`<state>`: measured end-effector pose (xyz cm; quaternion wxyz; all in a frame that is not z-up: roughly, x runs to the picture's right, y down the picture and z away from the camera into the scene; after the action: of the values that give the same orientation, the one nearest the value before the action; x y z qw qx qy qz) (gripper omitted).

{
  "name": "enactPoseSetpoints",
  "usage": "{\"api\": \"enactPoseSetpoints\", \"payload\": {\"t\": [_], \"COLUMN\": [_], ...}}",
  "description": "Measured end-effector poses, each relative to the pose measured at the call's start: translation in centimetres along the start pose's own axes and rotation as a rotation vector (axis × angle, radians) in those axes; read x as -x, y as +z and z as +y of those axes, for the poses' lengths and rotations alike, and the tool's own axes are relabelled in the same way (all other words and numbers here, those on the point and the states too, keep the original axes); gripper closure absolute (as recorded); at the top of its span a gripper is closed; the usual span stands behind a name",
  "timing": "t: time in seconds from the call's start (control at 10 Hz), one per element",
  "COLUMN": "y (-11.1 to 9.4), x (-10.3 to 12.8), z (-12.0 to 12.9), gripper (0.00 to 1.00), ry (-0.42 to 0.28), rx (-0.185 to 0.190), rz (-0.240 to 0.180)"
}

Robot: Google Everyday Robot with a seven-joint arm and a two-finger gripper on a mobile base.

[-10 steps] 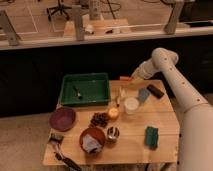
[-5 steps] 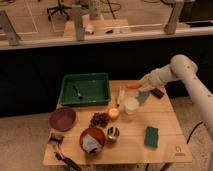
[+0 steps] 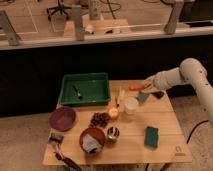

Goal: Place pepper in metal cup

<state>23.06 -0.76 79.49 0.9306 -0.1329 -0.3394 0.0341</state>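
Over the far side of the table [image 3: 167, 120], claw [image 3: 145, 86] tight around the pepper [image 3: 135, 88].

Red-orange pepper [image 3: 136, 88] at tip of closed end effector [image 3: 146, 86] (far side); shiny metal cup [image 3: 113, 133] upright, well apart.

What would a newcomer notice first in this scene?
The white arm reaches in from the right, its gripper shut on the pepper above the table's far edge. Next come the green tray at the back left and the metal cup near the front.
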Motion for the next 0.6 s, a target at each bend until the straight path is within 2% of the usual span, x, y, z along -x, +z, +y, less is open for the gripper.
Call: {"api": "enactPoseSetpoints", "payload": {"t": [0.1,0.2,0.3,0.4,0.5,0.6], "y": [0.0,0.5,0.7,0.8,0.4,0.1], "x": [0.0,0.3,0.7,1.2,1.7,2.1], "z": [0.0,0.3,0.9,2.2,3.7,5.0], "gripper": [0.87,0.87,0.87,0.87,0.87,0.87], "ry": [-0.016,-0.065,-0.155,-0.291,-0.384,-0.433], "rx": [-0.003,-0.004,-0.007,-0.015,-0.027,-0.038], "rz": [0.002,0.004,0.008,0.019,0.031,0.035]}}
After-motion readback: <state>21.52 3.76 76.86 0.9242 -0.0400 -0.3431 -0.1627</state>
